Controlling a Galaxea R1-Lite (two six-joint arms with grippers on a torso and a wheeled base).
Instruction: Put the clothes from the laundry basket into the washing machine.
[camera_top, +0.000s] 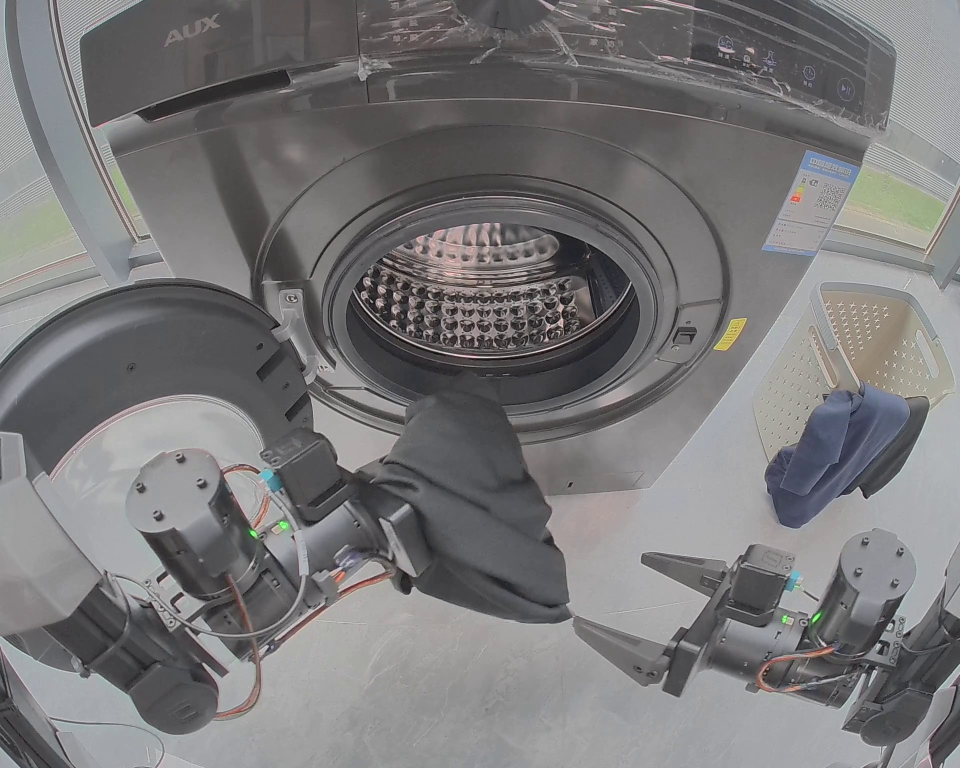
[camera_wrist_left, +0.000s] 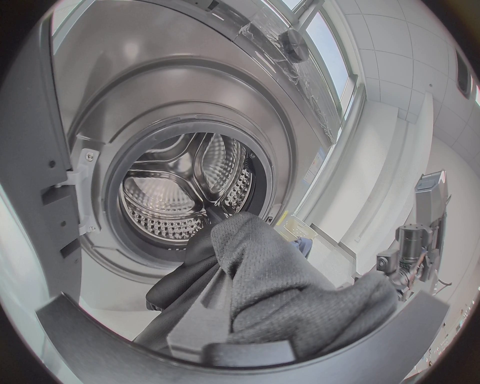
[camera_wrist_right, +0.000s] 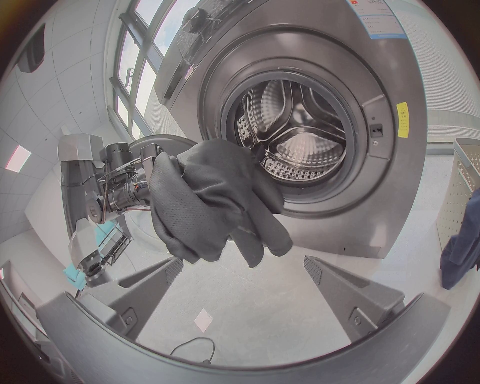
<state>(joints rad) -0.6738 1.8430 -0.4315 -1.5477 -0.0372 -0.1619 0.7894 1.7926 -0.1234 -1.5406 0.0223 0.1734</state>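
Observation:
A black garment (camera_top: 478, 510) hangs bunched over my left gripper (camera_top: 455, 480), which is shut on it just below and in front of the washing machine's open drum (camera_top: 490, 290). The cloth (camera_wrist_left: 280, 280) hides the fingers; the drum (camera_wrist_left: 185, 185) lies straight ahead of it. From the right wrist the same garment (camera_wrist_right: 215, 200) hangs before the drum opening (camera_wrist_right: 295, 140). My right gripper (camera_top: 640, 610) stands open and holds nothing, low over the floor to the right of the garment, its fingers (camera_wrist_right: 350, 295) spread wide. A blue garment (camera_top: 835, 450) drapes over the laundry basket's (camera_top: 880, 340) edge at right.
The round washer door (camera_top: 140, 370) is swung open to the left, beside my left arm. The white perforated basket leans on the floor right of the machine. A cable (camera_wrist_right: 192, 345) lies on the pale floor (camera_top: 450, 690) in front.

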